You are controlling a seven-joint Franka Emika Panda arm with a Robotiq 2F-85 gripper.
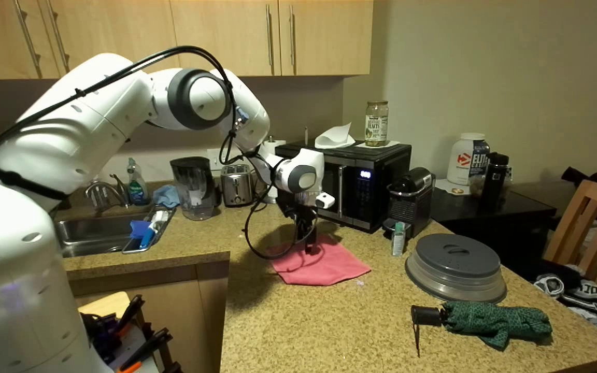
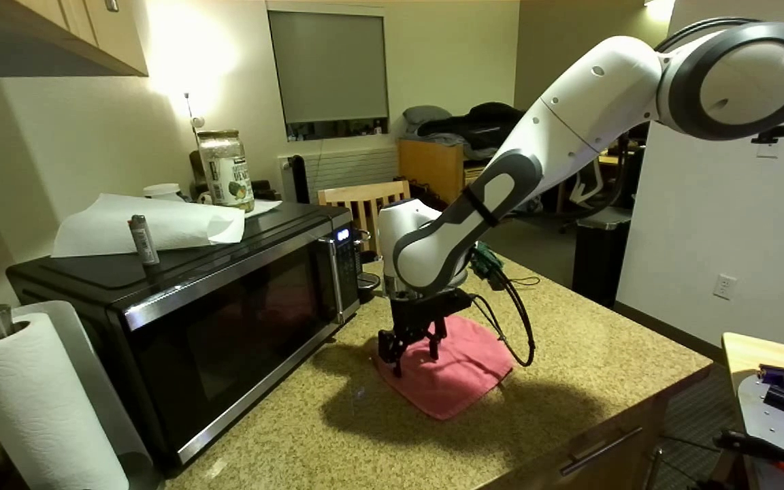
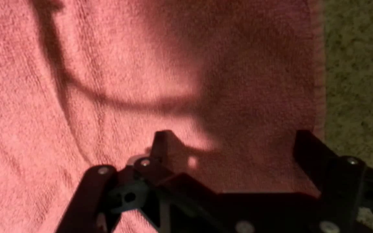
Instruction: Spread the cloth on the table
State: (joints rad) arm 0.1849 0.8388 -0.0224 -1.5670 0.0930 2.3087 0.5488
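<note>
A pink cloth (image 1: 332,267) lies on the speckled countertop (image 1: 303,331) in front of the microwave. It also shows in an exterior view (image 2: 467,367) and fills most of the wrist view (image 3: 18,106). It lies mostly flat with shallow creases and an irregular outline; one long fold line runs down its left part in the wrist view. My gripper (image 3: 233,133) is open and points down over the cloth, with nothing between its fingers. One finger is close to the cloth's edge. The gripper shows in both exterior views (image 1: 309,247) (image 2: 416,362). I cannot tell whether the fingertips touch the cloth.
The black microwave (image 2: 242,327) stands close beside the cloth. A coffee machine (image 1: 410,199), a small bottle (image 1: 398,241), a grey domed cover (image 1: 456,267) and a green umbrella (image 1: 498,320) stand or lie further along the counter. A sink (image 1: 99,233) is at the left.
</note>
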